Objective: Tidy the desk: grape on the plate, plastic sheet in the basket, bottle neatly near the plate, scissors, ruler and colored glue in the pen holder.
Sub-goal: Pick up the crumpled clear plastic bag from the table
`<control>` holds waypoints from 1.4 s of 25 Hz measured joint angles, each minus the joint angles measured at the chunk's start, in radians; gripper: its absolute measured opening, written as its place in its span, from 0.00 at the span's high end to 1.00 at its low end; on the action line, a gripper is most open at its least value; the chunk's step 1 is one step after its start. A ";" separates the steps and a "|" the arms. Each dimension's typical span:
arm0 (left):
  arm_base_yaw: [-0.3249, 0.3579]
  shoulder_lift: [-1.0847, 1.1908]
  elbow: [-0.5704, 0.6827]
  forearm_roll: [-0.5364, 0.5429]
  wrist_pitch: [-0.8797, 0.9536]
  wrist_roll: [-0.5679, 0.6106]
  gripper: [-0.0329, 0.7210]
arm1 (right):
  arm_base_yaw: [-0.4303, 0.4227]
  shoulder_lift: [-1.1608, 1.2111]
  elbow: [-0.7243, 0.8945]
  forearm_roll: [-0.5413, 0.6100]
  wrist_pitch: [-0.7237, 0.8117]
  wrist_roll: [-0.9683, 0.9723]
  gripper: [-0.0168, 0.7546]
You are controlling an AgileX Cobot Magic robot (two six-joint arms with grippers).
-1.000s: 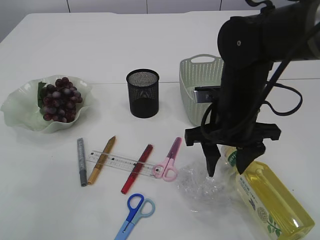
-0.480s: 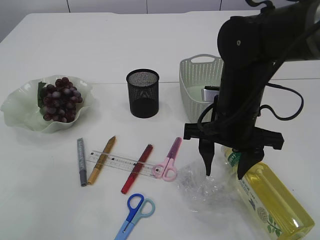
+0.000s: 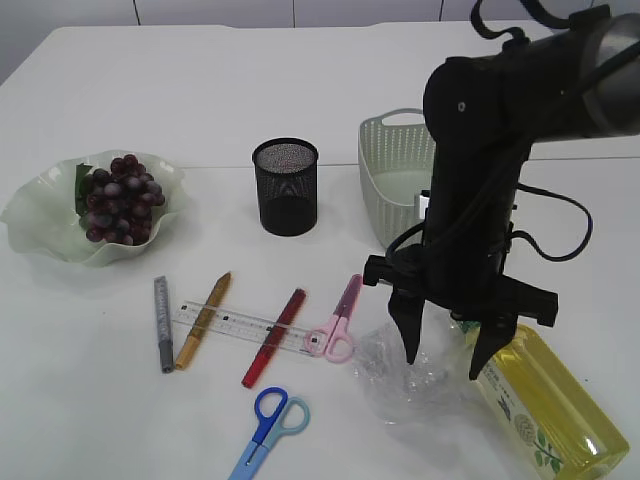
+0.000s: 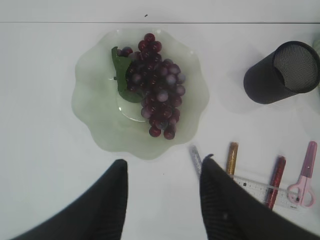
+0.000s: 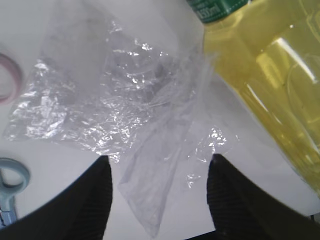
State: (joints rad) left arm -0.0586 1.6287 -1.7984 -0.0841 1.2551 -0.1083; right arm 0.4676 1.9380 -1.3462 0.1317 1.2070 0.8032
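The crumpled clear plastic sheet [image 3: 400, 372] lies beside the lying yellow bottle [image 3: 540, 400]. My right gripper [image 3: 444, 362] hangs open just above the sheet, one finger on each side of it; the right wrist view shows the gripper [image 5: 160, 159] astride the sheet [image 5: 125, 100], with the bottle [image 5: 265, 75] at right. The grape [image 3: 118, 200] rests on the green plate [image 3: 40, 225]. My left gripper [image 4: 164, 161] stands open and empty over bare table, just below the plate [image 4: 95, 100]. Ruler [image 3: 235, 325], pink scissors [image 3: 337, 322], blue scissors [image 3: 270, 425] and colored glue sticks [image 3: 203, 320] lie on the table.
The black mesh pen holder [image 3: 286, 187] stands upright at centre, and the pale green basket [image 3: 395, 190] is behind my right arm. Glue sticks in silver [image 3: 162, 323] and red [image 3: 273, 338] flank the ruler.
My right gripper has come down a little closer to the plastic sheet and turned slightly. Its jaws stay as wide as before. Nothing on the table has moved.
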 joint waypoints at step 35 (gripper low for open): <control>0.000 0.000 0.000 0.000 0.000 0.013 0.49 | 0.000 0.050 -0.002 -0.001 -0.044 -0.002 0.89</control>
State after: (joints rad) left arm -0.0586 1.6287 -1.7984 -0.0837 1.2551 -0.0954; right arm 0.4676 1.9880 -1.3483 0.1310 1.1634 0.8016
